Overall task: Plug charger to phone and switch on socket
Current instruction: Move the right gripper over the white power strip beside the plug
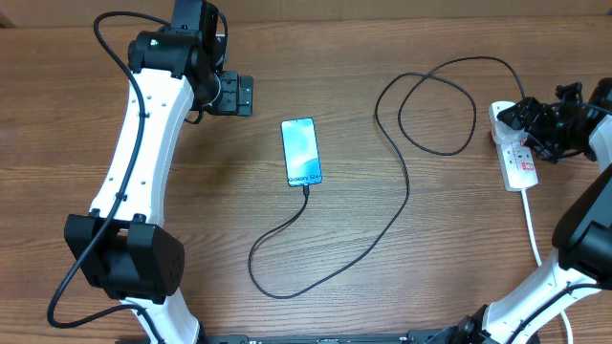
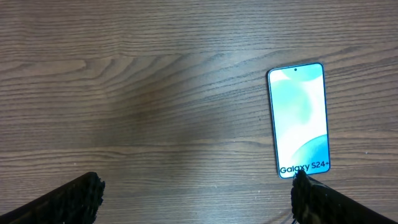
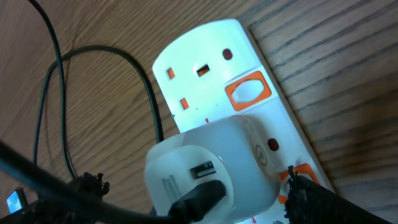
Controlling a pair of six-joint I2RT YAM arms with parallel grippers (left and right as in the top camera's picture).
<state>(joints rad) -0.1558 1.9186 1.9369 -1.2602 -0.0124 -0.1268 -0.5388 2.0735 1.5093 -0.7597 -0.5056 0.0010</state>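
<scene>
The left fingers hang spread and empty, the phone just ahead on the counter; the right fingers gape astride the white adapter on the socket

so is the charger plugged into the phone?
Looks plugged in: in the overhead view the charger tip meets the phone's bottom edge.
</scene>
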